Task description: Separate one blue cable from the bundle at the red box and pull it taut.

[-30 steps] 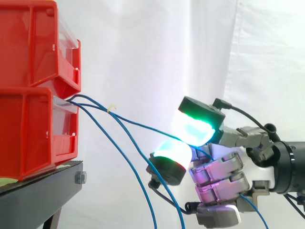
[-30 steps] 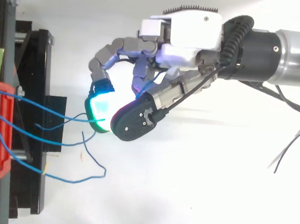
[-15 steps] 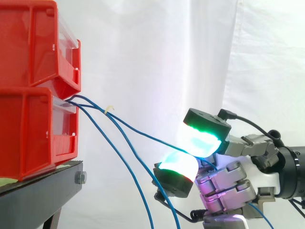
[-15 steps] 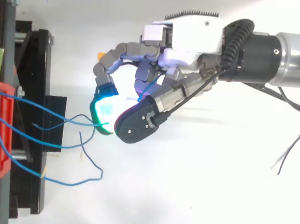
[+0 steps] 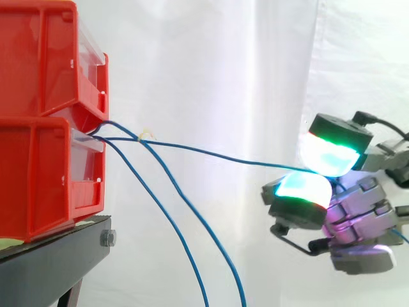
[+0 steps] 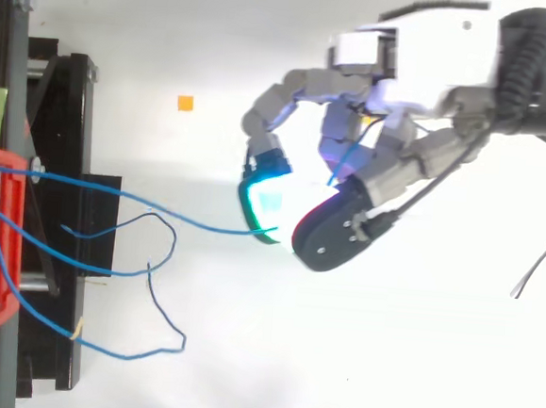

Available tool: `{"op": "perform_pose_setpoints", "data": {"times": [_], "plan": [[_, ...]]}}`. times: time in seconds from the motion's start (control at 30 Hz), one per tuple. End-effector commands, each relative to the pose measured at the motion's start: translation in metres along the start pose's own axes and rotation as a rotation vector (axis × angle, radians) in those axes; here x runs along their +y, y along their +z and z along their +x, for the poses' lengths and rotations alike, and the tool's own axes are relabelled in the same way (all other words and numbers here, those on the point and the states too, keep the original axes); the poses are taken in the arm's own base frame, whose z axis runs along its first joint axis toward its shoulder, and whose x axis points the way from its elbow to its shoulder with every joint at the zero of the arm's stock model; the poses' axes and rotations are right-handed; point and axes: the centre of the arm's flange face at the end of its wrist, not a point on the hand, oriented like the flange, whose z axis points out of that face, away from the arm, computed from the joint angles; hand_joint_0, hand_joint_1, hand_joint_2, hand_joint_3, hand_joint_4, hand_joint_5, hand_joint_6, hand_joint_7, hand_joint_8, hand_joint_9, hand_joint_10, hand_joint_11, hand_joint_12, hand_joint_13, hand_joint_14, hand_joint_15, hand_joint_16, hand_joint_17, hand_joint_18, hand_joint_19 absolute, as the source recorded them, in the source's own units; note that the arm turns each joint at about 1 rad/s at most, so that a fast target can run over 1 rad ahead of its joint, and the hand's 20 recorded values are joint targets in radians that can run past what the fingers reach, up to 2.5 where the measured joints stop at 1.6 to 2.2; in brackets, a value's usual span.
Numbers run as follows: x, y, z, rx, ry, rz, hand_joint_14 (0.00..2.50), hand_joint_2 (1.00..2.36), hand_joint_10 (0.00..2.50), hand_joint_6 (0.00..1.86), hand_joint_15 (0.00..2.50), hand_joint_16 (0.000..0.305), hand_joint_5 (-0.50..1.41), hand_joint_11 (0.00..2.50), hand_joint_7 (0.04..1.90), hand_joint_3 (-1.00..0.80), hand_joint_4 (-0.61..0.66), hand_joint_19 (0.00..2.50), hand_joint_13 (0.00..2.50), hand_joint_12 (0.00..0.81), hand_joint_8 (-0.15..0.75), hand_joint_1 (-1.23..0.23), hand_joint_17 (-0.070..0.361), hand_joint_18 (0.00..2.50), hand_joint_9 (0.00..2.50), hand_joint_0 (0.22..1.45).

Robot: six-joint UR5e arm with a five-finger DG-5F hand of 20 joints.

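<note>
Your hand (image 5: pixel 361 208) sits well to the right of the red box (image 5: pixel 38 179), with two glowing fingertips (image 5: pixel 329 157) pressed together and pinching one blue cable (image 5: pixel 217 152) between them. That cable leaves the top front of the box, just under the upper red box (image 5: pixel 38 57), and runs almost straight across to the pinch. A slight sag in the side view and a soft bend in the top view suggest it is close to taut but not fully there.

The other cables (image 6: pixel 127 355) hang slack, drooping down past the black stand (image 5: pixel 57 256) and looping on the near side in the top view, well clear of the hand.

Watch the pinch first. The cable is thin and the pads are thick and rounded, so as tension rises it could slide out between them, most likely if you pull quickly.

The cables leave the box at separate points, and a small pale tie (image 5: pixel 148 135) sits on a slack one. If your cable catches on a slack one, that one may be dragged along.

Pulling past taut is the last risk, since it could shift the box on its stand or strain the cable at its fixing.
</note>
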Motion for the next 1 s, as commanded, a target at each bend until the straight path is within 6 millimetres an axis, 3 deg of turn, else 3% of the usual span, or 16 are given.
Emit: {"op": "perform_pose_setpoints", "data": {"times": [0.0, 0.97], "plan": [[0.0027, -0.0121, -0.0043, -0.062, 0.024, 0.013, 1.42, 1.01, 1.58, 0.89, 1.55, 0.055, -0.11, 1.64, 1.27, -0.25, 0.15, 1.05, 1.31, 0.412, 0.382, -0.65, 0.123, 1.27, 1.32, 0.65], [-0.0028, -0.0165, -0.0025, -0.057, 0.04, 0.062, 1.38, 1.01, 1.56, 0.89, 1.56, 0.055, -0.11, 1.65, 1.27, -0.24, 0.14, 1.06, 1.33, 0.419, 0.389, -0.65, 0.125, 1.28, 1.34, 0.65]]}}
